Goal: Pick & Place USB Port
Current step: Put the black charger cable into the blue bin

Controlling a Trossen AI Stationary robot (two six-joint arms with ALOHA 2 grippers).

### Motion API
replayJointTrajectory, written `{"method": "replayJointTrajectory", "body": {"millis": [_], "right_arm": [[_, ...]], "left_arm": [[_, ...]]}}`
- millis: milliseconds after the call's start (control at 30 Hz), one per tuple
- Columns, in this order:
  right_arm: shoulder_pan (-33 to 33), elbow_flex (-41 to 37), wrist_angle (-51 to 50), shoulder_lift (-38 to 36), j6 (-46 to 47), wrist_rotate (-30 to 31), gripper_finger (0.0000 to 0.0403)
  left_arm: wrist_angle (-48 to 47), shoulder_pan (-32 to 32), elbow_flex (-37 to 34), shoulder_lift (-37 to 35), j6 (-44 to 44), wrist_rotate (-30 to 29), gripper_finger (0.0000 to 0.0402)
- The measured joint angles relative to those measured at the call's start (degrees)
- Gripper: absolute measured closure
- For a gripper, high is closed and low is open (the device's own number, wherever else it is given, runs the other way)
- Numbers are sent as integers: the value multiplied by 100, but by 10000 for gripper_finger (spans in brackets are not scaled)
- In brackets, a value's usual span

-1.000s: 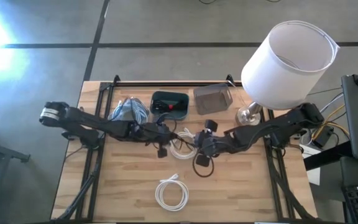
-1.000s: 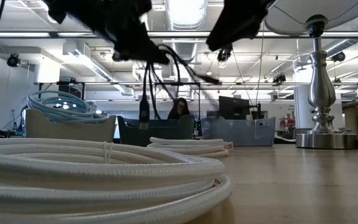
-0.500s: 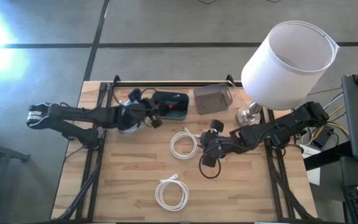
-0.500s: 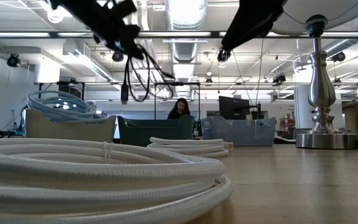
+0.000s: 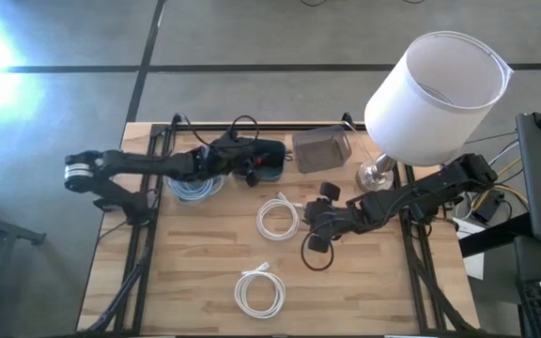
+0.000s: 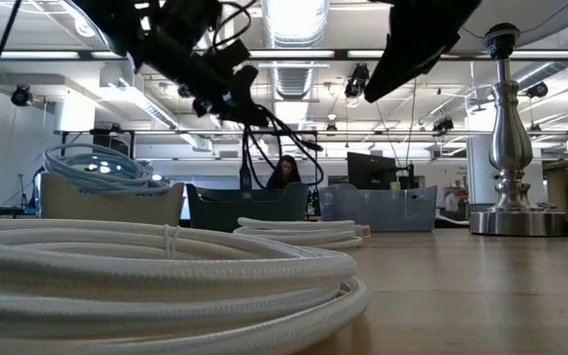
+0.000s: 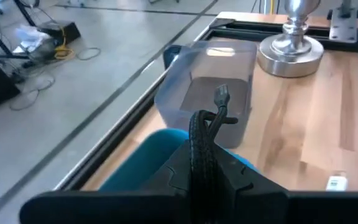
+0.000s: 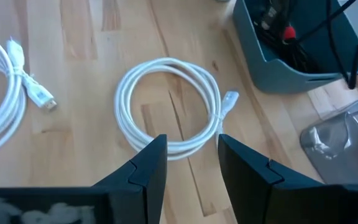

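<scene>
1. High view: the left hand (image 5: 248, 167) reaches over the dark teal bin (image 5: 257, 158) at the back of the wooden counter (image 5: 195, 272), pinching a black cable (image 5: 242, 127) that loops above it.
2. Left wrist view, unlike the overhead one, shows the cable's ridged, braided sheath clamped between the fingers, its small metal USB plug (image 7: 221, 95) pointing up over a clear grey plastic bin (image 7: 207, 93).
3. Right wrist view alone shows the right hand (image 8: 191, 158) partly open above a round coil of smooth white cable (image 8: 168, 103); a second white coil (image 8: 5, 118) lies near it.
4. Low view shows the black cable dangling from the raised left hand, clear of the counter.
5. A lamp with a polished metal base (image 5: 377, 173) and a white drum shade (image 5: 437, 94) stands at the back right; a light blue cable coil (image 5: 193, 178) sits left of the teal bin.
</scene>
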Motion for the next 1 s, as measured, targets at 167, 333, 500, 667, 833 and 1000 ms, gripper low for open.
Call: {"method": "replayJointTrajectory", "body": {"millis": [167, 333, 500, 667, 833, 1000], "right_arm": [[0, -93, -12, 0, 2, -4, 261], [0, -113, -5, 0, 2, -4, 266], [0, -113, -2, 0, 64, -5, 268], [0, -113, 0, 1, 133, -7, 263], [-17, -180, 350, 2, 435, -4, 257], [-66, -297, 923, 7, 369, -4, 260]], "left_arm": [[-225, 161, -51, 316, -276, -7, 369], [-564, 209, -61, 533, 45, -301, 370], [-641, 216, -59, 627, 508, -1322, 370], [-956, 214, -59, 515, 730, -1432, 362], [-1363, 229, -37, 510, 734, -1434, 325], [-1384, 229, -11, 510, 587, -1432, 280]]}}
